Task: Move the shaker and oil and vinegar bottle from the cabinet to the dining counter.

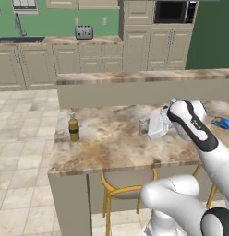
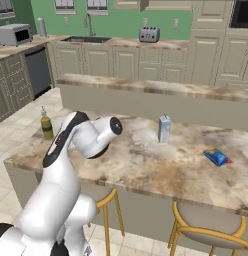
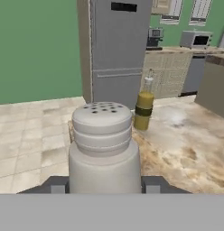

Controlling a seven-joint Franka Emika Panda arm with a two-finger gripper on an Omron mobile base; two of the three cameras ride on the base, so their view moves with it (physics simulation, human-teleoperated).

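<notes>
Closest to the lens stood the shaker (image 3: 104,149), upright, its holed cap uppermost and its long axis vertical, seated between my two dark fingertips (image 3: 151,185). So my pincer (image 3: 104,187) was clenched on the shaker, one tip at either flank near its base. From the left base view the same shaker (image 1: 143,126) showed as a small grey cylinder just ahead of my hand, low over the dining counter (image 1: 111,143); whether its base already touched the stone surface I could not tell.

Beyond the shaker, farther along the same surface and toward the counter's end that meets the tiled floor, the oil and vinegar bottle (image 3: 143,105) stood upright on the marbled top, well apart from my hand. In the left base view that bottle (image 1: 74,127) was near the counter's left edge.

I judged the bottle delivered and the shaker nearly so. What the coming move turned on was plain: the shaker sat directly in the pincer, upright, so it wanted only a straight settling down and letting go, without tipping it.
</notes>
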